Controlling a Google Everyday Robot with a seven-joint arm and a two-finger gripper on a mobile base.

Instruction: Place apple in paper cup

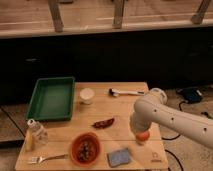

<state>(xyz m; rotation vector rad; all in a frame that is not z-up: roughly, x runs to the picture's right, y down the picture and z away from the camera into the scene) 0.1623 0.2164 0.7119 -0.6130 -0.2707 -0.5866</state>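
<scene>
- The apple [144, 136] is sitting on the desk [125, 107] near its right front corner, showing as an orange-red patch right under my gripper [140, 129].
- My gripper is hanging at the lower end of my white arm, directly over the apple and touching or almost touching it. My own wrist is covering it, so I cannot tell whether it is spread or pinching the fruit.
- The paper cup [87, 95] is standing upright well away from my gripper, up and to the left in the camera view, near the back edge of the desk.
- A dark red chili pepper [104, 122] is lying between my gripper and the cup, nearer to my gripper.
- A blue sponge [119, 157] is lying just below and left of my gripper, by the front edge.
- An orange bowl [85, 148] with something dark in it is sitting further left, beside the sponge.
- A white-handled utensil [126, 92] is lying above my gripper, to the right of the cup.
- A green tray [51, 97] is resting at the far left, just beside the cup.
- A clear bottle [34, 131] is standing below the tray, and a fork [46, 158] is lying in front of it, both far to the left of my gripper.
</scene>
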